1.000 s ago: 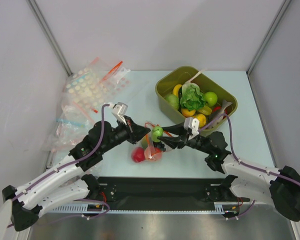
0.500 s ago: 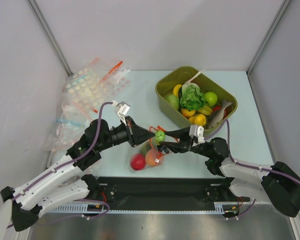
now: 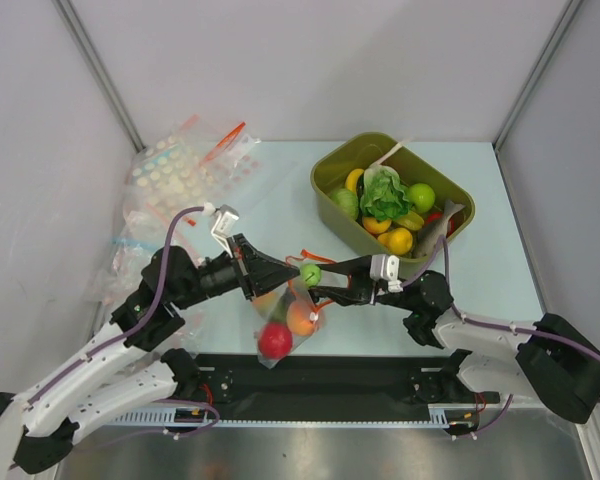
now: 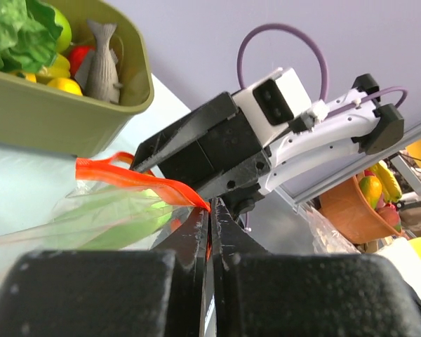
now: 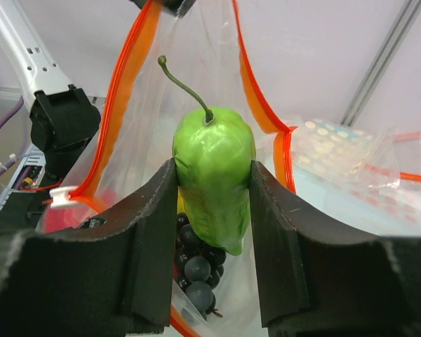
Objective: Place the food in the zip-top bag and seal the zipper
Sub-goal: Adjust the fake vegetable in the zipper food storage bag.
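Clear bag [image 3: 288,312]: red fruit [image 3: 275,340] inside | left claw [image 4: 210,208] pinching zipper [image 4: 137,182] | right claw [image 5: 210,174] pinching pepper [image 5: 213,203]

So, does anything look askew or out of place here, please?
Nothing spilled. The zip-top bag hangs lopsided, pinched at its zipper by the left gripper; the right gripper holds a green pepper at its mouth.

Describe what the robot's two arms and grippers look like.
The left arm and right arm match: white lower links, black upper housings, a purple cable running alongside, and a small white camera block at the wrist. The left gripper and right gripper are black, long and tapered.
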{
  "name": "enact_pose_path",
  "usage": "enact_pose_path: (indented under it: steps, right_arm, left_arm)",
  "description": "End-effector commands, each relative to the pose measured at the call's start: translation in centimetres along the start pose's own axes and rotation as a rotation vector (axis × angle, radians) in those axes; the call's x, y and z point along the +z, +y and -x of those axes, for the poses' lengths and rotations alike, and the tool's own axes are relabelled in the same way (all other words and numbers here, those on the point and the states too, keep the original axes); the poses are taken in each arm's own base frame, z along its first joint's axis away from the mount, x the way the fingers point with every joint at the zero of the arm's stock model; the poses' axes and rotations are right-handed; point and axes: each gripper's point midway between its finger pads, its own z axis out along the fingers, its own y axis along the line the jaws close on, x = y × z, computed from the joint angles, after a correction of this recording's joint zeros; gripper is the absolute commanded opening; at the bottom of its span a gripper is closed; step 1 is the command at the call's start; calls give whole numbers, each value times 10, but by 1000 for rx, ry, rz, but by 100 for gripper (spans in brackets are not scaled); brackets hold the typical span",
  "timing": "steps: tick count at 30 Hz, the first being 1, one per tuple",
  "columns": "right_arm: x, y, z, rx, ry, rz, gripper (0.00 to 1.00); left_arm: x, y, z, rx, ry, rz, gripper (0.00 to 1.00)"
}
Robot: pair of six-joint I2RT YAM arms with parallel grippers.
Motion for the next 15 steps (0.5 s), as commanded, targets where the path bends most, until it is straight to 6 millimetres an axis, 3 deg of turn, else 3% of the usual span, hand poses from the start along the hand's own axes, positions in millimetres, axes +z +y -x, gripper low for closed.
enact_pose_path:
  steps: [1, 3, 7, 10, 15]
  right_arm:
    - [12, 0, 21, -118, -55, 27, 0]
    - [14, 0, 4, -106, 32, 30, 0]
    - [21, 7, 5, -78, 39, 60, 0]
    - [17, 6, 21, -32, -47, 26, 0]
    - [5, -13, 54, 89, -211, -109, 0]
  left_arm:
    - [-11, -30, 40, 56, -126, -68, 4]
    - [-8, -27, 39, 59, -120, -55, 3]
    - [0, -18, 33, 59, -92, -34, 3]
    - [9, -2, 27, 49, -71, 19, 2]
    - [20, 18, 20, 29, -62, 82, 0]
